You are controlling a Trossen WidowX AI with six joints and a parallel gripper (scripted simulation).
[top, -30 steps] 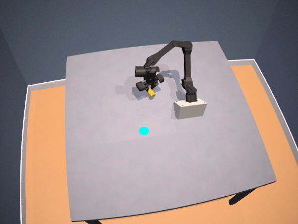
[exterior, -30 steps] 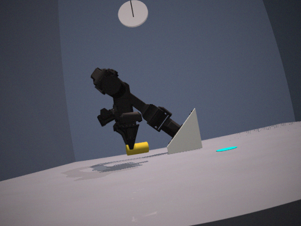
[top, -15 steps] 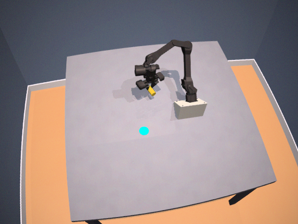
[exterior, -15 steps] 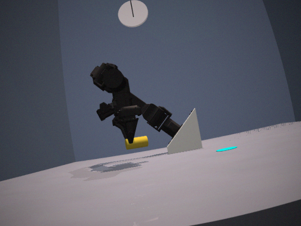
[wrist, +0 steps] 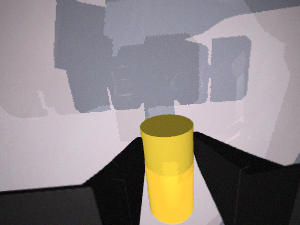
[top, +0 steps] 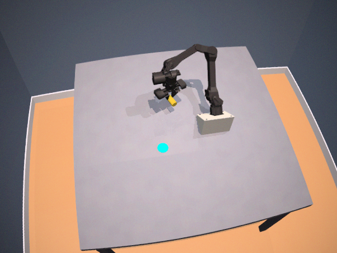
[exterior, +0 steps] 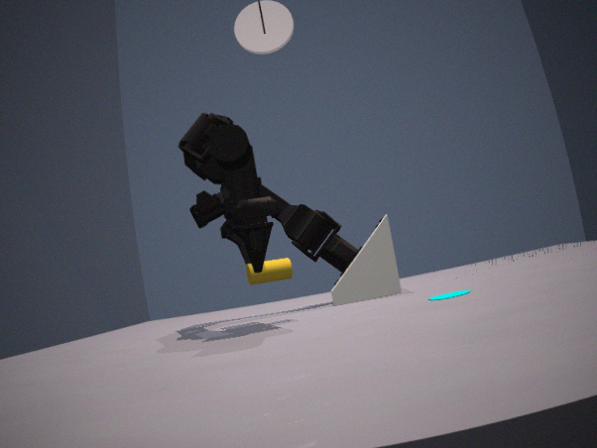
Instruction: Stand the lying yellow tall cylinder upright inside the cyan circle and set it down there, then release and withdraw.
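Note:
My gripper (top: 171,96) (exterior: 257,267) (wrist: 167,140) is shut on the yellow tall cylinder (top: 172,101) (exterior: 272,271) (wrist: 167,166). It holds the cylinder by one end, lying level, clear above the grey table (top: 196,173) (exterior: 347,357). The cylinder's shadow falls on the table below it. The cyan circle (top: 162,148) (exterior: 449,295) is a flat disc on the table, well apart from the gripper, towards the table's front in the top view and to the right past the arm's base in the exterior view.
The arm's beige base block (top: 215,123) (exterior: 369,268) stands on the table to the right of the gripper and the circle in the top view. An orange floor (top: 47,173) with a white rim surrounds the table.

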